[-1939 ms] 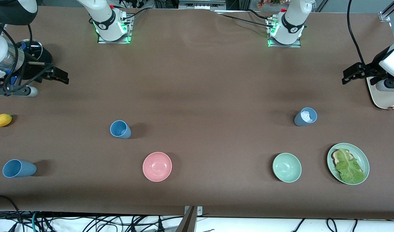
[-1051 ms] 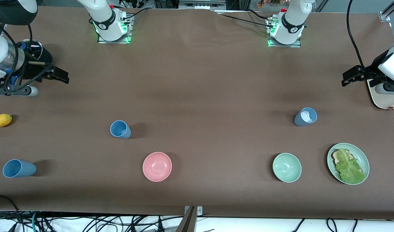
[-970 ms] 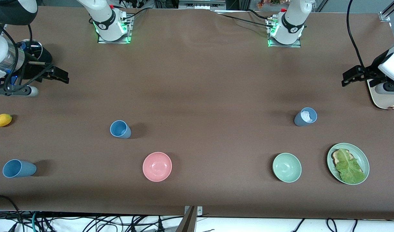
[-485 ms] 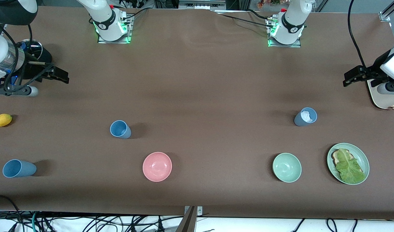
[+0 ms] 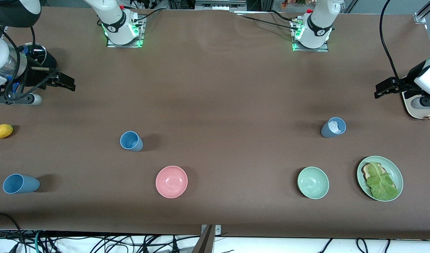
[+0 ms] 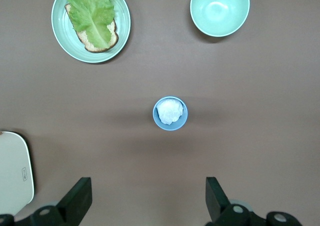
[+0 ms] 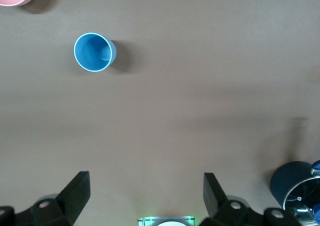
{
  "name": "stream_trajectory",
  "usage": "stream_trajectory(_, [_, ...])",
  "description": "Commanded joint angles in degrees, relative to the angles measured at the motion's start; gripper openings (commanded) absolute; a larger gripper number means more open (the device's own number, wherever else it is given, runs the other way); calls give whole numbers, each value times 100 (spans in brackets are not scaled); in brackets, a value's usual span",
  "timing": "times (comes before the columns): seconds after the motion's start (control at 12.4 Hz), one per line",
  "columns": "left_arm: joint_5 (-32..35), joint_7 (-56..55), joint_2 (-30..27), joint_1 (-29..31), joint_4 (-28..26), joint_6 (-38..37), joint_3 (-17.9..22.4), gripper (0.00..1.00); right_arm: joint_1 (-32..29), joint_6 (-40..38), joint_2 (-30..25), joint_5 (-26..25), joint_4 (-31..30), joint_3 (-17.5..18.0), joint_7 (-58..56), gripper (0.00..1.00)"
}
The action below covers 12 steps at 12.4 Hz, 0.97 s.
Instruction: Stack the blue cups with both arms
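Note:
A sky-blue cup [image 5: 131,141] stands upright, open end up; it also shows in the right wrist view [image 7: 94,52]. A second sky-blue cup [image 5: 20,183] sits nearer the front camera at the right arm's end. A grey-blue cup [image 5: 333,127] holds something white; it also shows in the left wrist view [image 6: 170,113]. My right gripper [image 5: 62,81] is open and empty over bare table at the right arm's end [image 7: 145,196]. My left gripper [image 5: 385,86] is open and empty over the table at the left arm's end [image 6: 147,201].
A pink bowl [image 5: 171,181], a green bowl [image 5: 313,182] and a green plate [image 5: 397,175] with bread and lettuce lie nearer the front camera. A yellow fruit [image 5: 1,131], a dark canister [image 5: 39,58] and a white board [image 5: 420,109] sit at the table's ends.
My left gripper has drifted slightly over the left arm's end of the table. The right arm and all cups have not moved.

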Motion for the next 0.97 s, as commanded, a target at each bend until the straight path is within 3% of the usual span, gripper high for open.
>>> stream_trajectory(0.0, [-66,169,176,30,220,-8,10,100,-25,-130,8,-28,113,27,17,100])
stream_trajectory(0.89, [-39,161,291,127,545,125,19,100,-25,-210,8,-28,113,27,8,100])
